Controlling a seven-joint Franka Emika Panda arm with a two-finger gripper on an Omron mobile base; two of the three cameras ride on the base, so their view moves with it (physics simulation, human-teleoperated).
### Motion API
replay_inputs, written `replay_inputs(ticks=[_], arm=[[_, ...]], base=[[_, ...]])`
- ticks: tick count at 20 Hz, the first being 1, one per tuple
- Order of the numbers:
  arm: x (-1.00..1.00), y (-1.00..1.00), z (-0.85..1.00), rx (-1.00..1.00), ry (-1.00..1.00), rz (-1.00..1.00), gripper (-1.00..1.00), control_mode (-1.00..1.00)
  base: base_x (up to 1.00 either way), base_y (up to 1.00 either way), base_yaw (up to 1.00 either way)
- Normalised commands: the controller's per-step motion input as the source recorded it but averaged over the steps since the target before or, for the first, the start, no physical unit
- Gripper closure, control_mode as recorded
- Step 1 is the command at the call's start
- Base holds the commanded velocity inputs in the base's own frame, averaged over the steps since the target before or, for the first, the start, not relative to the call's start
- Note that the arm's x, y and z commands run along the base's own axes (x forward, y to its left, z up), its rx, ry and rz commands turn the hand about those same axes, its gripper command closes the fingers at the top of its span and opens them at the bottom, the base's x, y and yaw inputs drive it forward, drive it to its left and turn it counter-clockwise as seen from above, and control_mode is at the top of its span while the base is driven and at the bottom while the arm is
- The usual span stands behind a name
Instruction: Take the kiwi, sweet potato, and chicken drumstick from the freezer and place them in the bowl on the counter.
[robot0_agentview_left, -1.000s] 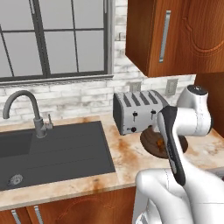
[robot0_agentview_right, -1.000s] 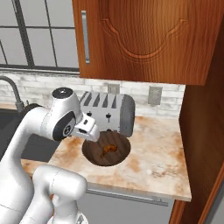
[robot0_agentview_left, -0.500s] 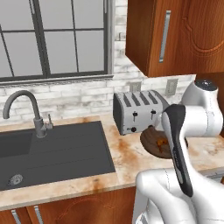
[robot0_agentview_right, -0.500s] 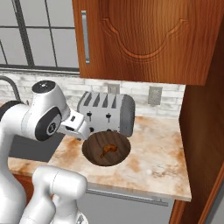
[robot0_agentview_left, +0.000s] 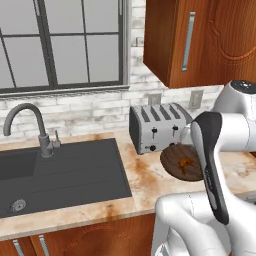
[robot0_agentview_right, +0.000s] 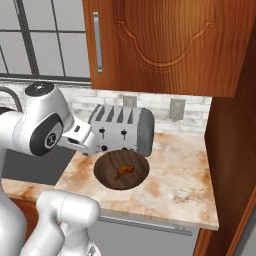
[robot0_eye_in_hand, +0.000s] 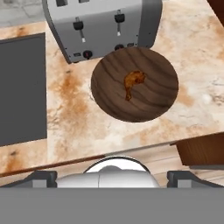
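Drumstick in bowl

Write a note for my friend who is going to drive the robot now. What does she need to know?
Gripper: open, holding nothing, up above the bowl.
Bowl: on the counter, right in front of the toaster.
Done: chicken drumstick lies in the bowl.
Left: no kiwi or sweet potato in the bowl yet; fetch both from the freezer and drop them in.
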Motion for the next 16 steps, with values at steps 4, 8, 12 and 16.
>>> replay_inputs(ticks=[4,8,12,16], arm=[[-0.15,0.17,0.47,-0.04,0.00,0.00,-1.00,-1.00],[-0.12,0.17,0.35,-0.06,0.00,0.00,-1.00,-1.00],[-0.18,0.03,0.22,-0.02,0.00,0.00,-1.00,-1.00],[-0.14,0.00,0.17,0.00,0.00,0.00,-1.00,-1.00]], base=[[0.00,0.00,0.00],[0.00,0.00,0.00],[0.00,0.00,0.00],[0.00,0.00,0.00]])
